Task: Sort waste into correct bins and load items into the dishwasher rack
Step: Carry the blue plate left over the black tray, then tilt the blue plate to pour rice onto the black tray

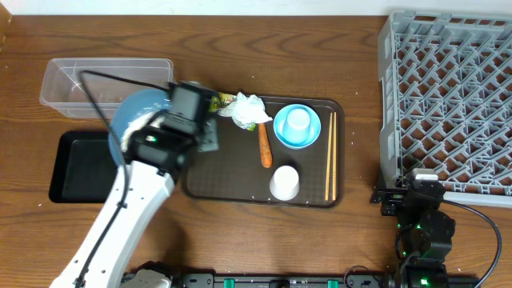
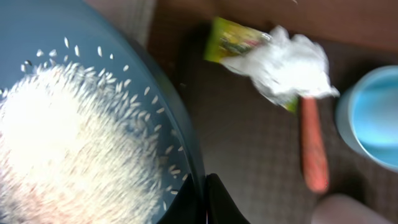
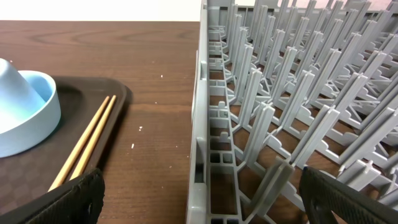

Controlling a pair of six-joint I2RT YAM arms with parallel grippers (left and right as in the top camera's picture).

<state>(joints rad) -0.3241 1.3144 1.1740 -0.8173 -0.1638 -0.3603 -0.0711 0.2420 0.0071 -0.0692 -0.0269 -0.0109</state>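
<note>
Now: left claw [image 2: 206, 202] clamped on rim of dark blue plate [image 2: 93, 25], fingers pinched together. Carries heap of loose white rice [image 2: 68, 155], left of claw. Ahead-right, on brown serving tray [image 2: 249, 143]: yellow-green wrapper [image 2: 233, 40], crumpled white tissue [image 2: 286, 65] touching it, orange carrot [image 2: 313, 149], light blue bowl [image 2: 373, 118] farthest right. Plate, from overhead, overlapping corners of clear tub [image 1: 72, 80] and black tray [image 1: 72, 164]. Right claw [image 3: 208, 202] spread wide, grips nothing. Faces grey dishwasher rack [image 3: 298, 93], side wall running ahead in line with the gap between fingers. Wooden chopsticks [image 3: 87, 143] ahead-left on the tray; white cup [image 3: 7, 78] in the bowl beyond them.
</note>
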